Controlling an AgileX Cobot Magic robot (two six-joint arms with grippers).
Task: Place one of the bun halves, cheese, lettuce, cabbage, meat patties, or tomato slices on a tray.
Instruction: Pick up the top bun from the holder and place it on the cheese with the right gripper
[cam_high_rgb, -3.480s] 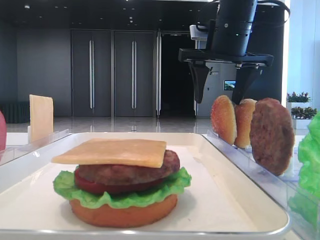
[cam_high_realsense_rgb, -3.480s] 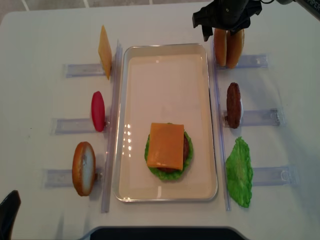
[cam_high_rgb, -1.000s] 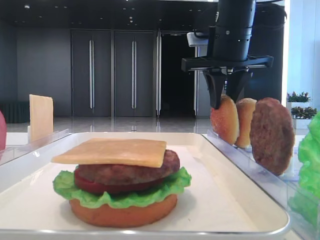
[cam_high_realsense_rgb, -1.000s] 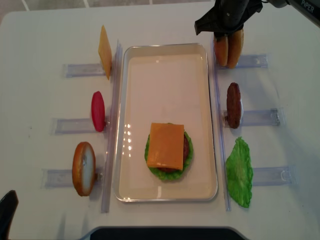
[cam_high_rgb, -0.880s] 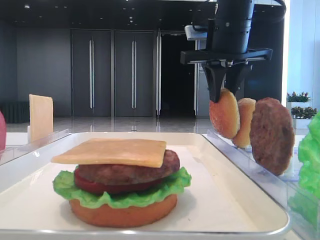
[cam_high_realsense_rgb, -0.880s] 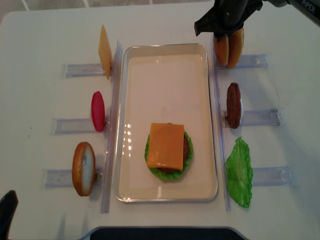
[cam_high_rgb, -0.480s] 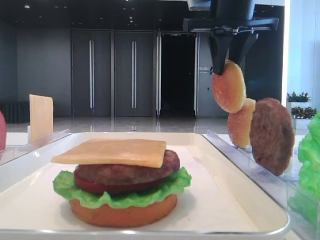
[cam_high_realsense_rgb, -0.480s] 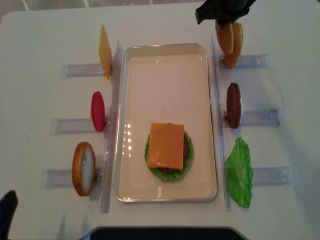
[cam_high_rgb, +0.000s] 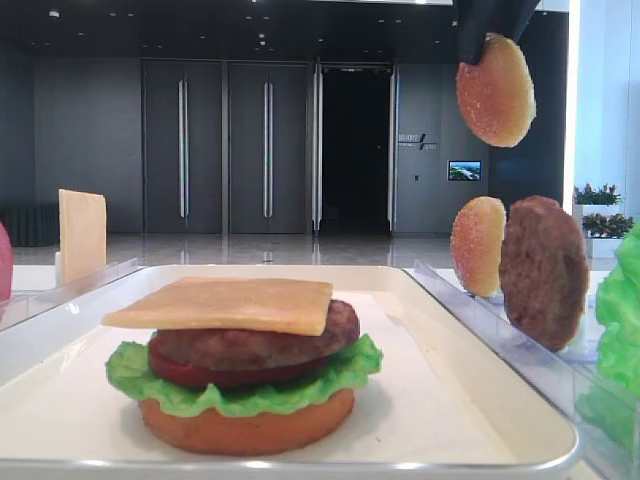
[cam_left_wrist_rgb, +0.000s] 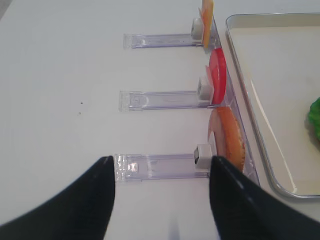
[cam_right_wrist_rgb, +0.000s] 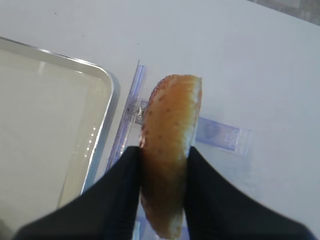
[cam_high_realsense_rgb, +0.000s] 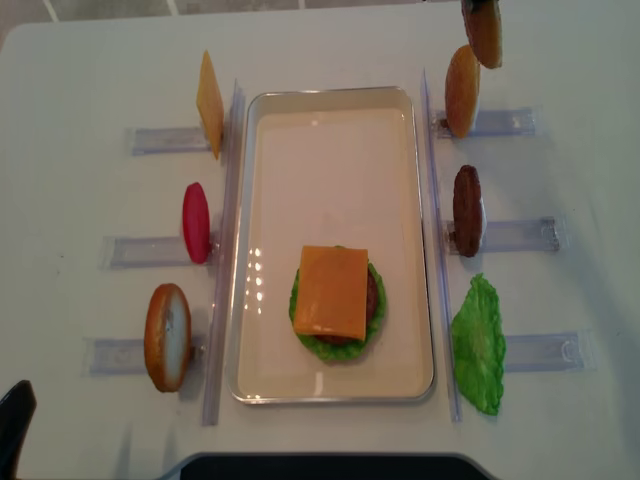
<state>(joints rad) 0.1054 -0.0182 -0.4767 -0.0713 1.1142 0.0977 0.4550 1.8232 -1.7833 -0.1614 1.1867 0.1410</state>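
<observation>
My right gripper (cam_right_wrist_rgb: 162, 167) is shut on a domed, speckled bun half (cam_right_wrist_rgb: 170, 130), held on edge between the black fingers. That bun half (cam_high_rgb: 495, 90) hangs high above the right back rack, apart from the other bun half (cam_high_realsense_rgb: 461, 90) still standing there. The white tray (cam_high_realsense_rgb: 330, 150) holds a stack topped by a cheese (cam_high_realsense_rgb: 333, 292) square over a meat patty (cam_high_rgb: 300, 335), a tomato slice, lettuce (cam_high_rgb: 250, 395) and a flat bottom bun (cam_high_rgb: 250, 428). My left gripper (cam_left_wrist_rgb: 160, 162) stands open over the table left of the tray, with nothing between its fingers.
Clear racks flank the tray. On the left stand a cheese slice (cam_high_realsense_rgb: 209, 103), a red tomato slice (cam_high_realsense_rgb: 196, 222) and a bun (cam_high_realsense_rgb: 167, 337). On the right stand a meat patty (cam_high_realsense_rgb: 466, 210) and a lettuce leaf (cam_high_realsense_rgb: 478, 345).
My right gripper closed on one bun half in the right back rack and lifted it straight up, leaving the other bun half behind. The left arm has stayed where it was.
</observation>
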